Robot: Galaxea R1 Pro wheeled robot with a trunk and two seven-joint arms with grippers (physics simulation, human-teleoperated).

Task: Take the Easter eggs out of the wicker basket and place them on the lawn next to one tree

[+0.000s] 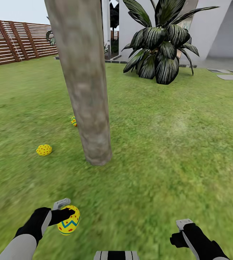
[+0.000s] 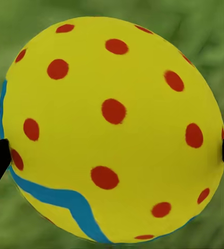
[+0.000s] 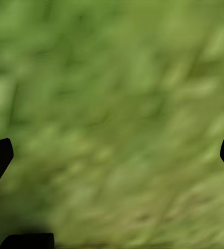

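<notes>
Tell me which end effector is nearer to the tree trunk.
The left end effector, holding an Easter egg, is just before the tree trunk. The right end effector is farther off, to the right.

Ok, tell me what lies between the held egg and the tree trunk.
Only bare lawn. In the head view, nothing sits on the grass between the egg in the left gripper and the base of the tree.

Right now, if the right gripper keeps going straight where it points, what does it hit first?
Most likely just the lawn. The right gripper is empty, fingers apart, and its wrist view looks between them at blurred grass with nothing in the way. How far off the grass is, I can't tell.
</notes>
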